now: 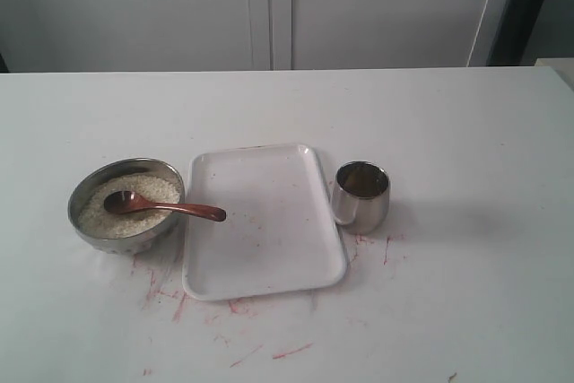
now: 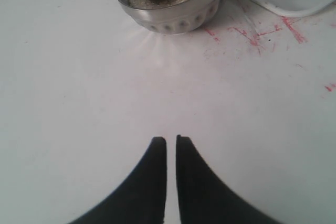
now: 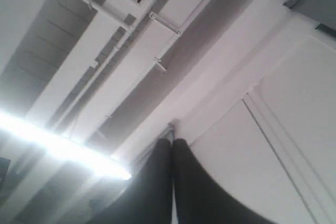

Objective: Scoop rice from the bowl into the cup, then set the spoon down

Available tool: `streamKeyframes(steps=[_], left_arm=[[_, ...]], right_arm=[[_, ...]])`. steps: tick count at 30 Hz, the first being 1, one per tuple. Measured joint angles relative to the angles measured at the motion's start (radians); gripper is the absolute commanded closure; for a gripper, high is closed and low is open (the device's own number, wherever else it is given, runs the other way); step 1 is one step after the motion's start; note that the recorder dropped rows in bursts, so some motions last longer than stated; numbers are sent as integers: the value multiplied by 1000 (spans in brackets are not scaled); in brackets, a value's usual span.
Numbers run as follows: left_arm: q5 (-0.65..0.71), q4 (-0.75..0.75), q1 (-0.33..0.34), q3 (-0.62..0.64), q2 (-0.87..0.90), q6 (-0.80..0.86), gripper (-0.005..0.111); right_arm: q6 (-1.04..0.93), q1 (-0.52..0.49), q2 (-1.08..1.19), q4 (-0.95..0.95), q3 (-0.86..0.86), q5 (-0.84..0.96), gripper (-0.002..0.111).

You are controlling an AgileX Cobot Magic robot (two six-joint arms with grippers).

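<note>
A: Where to look for the bowl (image 1: pixel 108 239)?
B: On the bench (image 1: pixel 448 132), left side, just beside the left edge of a white tray (image 1: pixel 269 248). Shiny steel, round, holding rice (image 1: pixel 152 187) nearly up to the rim.
A: And the spoon (image 1: pixel 161 207)?
B: Lying in the bowl, with the scoop on top of the rice and the handle across the right rim, sticking out over the tray's left edge. Reddish-brown, glossy. Not touched by either gripper.
A: Cup (image 1: pixel 361 195)?
B: Upright on the bench, right of the tray, close by its right edge, toward the far corner. No handle. Dark inside; contents impossible to tell.
A: Anything else down there?
B: Red scribble marks (image 1: pixel 291 350) across the bench in front of the bowl and tray, plus faint red streaks on the tray itself. White cabinet doors (image 1: pixel 269 6) behind the bench.
A: Left gripper (image 2: pixel 171 140)?
B: Low over the bench, pointed at the bowl yet apart from it. Black fingers (image 2: pixel 152 182) drawn almost together, only a thin slit between, pinching nothing.
A: Right gripper (image 3: pixel 172 142)?
B: Aimed upward at the ceiling (image 3: pixel 220 40), beside a bright light strip (image 3: pixel 63 148). Pressed together, gripping nothing.
</note>
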Motion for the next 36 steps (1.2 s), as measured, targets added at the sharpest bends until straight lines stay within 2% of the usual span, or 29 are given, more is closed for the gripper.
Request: streamKeyframes(steps=[9,16,19,24,27,31,36], left_arm=[[0,0,0,0,0,0,92],[0,0,0,0,0,0,92],[0,0,0,0,0,0,92],[0,0,0,0,0,0,92],[0,0,0,0,0,0,92],[0,0,0,0,0,0,92],[0,0,0,0,0,0,92]], right_arm=[[-77,4,163,-155,-277,332,108],[-119,90,341,-154,-440,626,108],[-293,121,416,-62,-518,782,108],[-703,164,543,300,-633,1031,108],[-852,177,623,466,-670,1126,108],[-936,179,718,563,-718,1262,108],[-962,179,849,586,-733,1407,108]])
